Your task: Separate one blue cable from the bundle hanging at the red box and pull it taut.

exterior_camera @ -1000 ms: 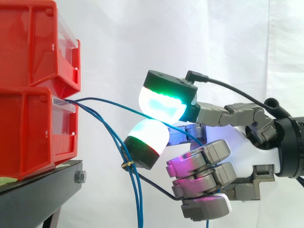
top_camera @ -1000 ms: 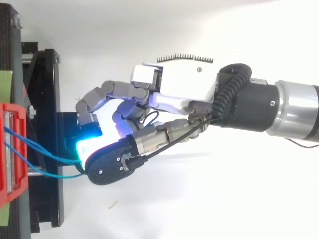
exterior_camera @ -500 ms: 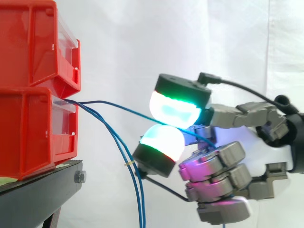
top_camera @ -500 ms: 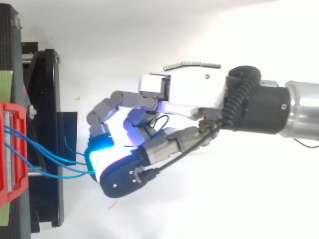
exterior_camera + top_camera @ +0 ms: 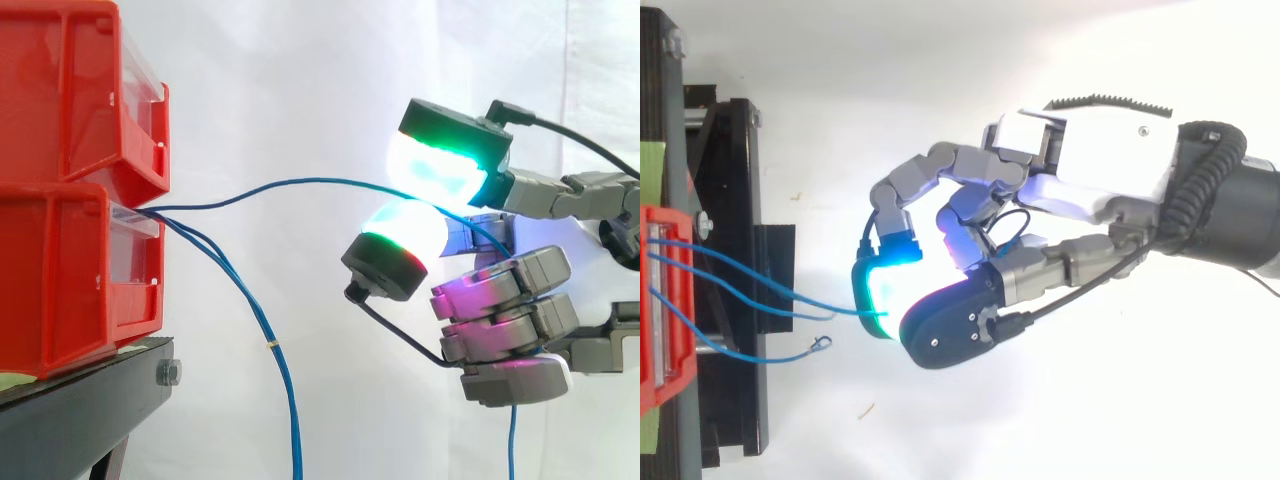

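1. The blue cable (image 5: 320, 181) left the front lip of the lower red bin (image 5: 60, 280) and ran toward 3 o'clock in a shallow upward bow. Its far part was pinched between two glowing pads (image 5: 435, 165) of the hand (image 5: 510, 310).
2. That pinch between thumb and one finger, with the other fingers curled in at 5 o'clock below it, looked meant to keep just one strand and leave the others free. Because the strand bowed rather than ran straight, it was judged not yet taut.
3. The rest of the bundle (image 5: 270, 340) dropped from the same lip toward 6 o'clock, well apart from the hand. In the top view a loose cable end (image 5: 820, 345) lay at about 8 o'clock from the pads.
4. The lower red bin held the cables' roots behind its clear front; what else was inside could not be made out. The upper red bin (image 5: 70, 90) sat stacked at 12 o'clock on it, its contents hidden.
5. Both bins rested on the black stand (image 5: 90, 400) at 6 o'clock, before the white curtain (image 5: 300, 60).
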### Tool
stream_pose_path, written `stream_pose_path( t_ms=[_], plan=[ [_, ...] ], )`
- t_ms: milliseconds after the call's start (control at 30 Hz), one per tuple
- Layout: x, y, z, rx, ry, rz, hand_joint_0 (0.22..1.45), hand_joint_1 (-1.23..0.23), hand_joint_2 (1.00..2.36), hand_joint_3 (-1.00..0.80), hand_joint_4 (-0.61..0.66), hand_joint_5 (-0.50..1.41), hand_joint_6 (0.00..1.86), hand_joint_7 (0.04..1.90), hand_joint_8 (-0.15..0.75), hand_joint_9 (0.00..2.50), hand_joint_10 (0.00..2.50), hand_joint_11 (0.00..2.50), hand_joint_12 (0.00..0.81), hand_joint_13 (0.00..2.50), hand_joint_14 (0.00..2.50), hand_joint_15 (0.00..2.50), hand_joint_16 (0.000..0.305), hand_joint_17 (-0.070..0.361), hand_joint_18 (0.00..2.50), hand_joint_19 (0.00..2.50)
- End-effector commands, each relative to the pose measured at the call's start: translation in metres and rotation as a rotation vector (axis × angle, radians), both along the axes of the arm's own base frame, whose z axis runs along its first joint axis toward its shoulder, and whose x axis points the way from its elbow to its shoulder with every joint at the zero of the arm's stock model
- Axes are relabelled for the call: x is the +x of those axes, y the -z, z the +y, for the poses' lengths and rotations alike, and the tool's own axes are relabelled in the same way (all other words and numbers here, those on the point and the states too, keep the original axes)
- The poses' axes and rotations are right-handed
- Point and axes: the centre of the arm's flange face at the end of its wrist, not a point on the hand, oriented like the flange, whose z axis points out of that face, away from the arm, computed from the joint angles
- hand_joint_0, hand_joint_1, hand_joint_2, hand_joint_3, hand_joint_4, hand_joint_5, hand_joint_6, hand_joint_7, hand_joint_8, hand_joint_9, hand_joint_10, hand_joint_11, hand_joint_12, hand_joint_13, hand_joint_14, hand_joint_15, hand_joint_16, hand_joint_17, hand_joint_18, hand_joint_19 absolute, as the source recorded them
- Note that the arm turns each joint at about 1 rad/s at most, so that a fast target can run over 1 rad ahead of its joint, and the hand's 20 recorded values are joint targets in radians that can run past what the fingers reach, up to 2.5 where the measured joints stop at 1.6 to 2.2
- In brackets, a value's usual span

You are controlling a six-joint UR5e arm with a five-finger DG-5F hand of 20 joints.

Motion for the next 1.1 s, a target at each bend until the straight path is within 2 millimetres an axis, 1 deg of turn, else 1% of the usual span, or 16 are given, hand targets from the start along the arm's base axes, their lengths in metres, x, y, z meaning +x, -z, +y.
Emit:
stream_pose_path(
  t_ms=[0, 233, 567, 767, 1067],
  plan=[
    [0.0017, -0.0018, 0.002, -0.011, 0.001, -0.016, 0.73, -0.82, 1.01, -0.2, -0.24, -0.17, 0.94, 1.32, 0.296, 0.88, 1.4, 1.31, 0.31, 0.77, 2.05, 1.35, 0.031, 0.07, 1.13, 1.39],
    [0.0007, -0.0008, 0.0018, -0.037, 0.001, -0.002, 0.73, -0.83, 1.01, -0.2, -0.24, -0.17, 0.94, 1.32, 0.291, 0.89, 1.38, 1.32, 0.321, 0.79, 2.01, 1.37, 0.031, 0.07, 1.14, 1.4],
    [0.0005, -0.0006, 0.0018, -0.039, 0.001, 0.0, 0.73, -0.83, 1.01, -0.19, -0.24, -0.16, 0.93, 1.35, 0.302, 0.92, 1.35, 1.35, 0.325, 0.82, 2.01, 1.36, 0.032, 0.072, 1.16, 1.41],
    [0.0, -0.001, 0.0017, -0.039, 0.001, 0.0, 0.73, -0.83, 1.01, -0.18, -0.23, -0.16, 0.93, 1.35, 0.3, 0.95, 1.29, 1.38, 0.319, 0.83, 2.0, 1.36, 0.032, 0.071, 1.17, 1.43],
    [0.0002, 0.0001, 0.0017, -0.039, 0.001, 0.001, 0.73, -0.83, 1.01, -0.18, -0.23, -0.16, 0.93, 1.35, 0.29, 0.97, 1.29, 1.39, 0.318, 0.84, 1.99, 1.36, 0.031, 0.069, 1.19, 1.44]
  ],
)
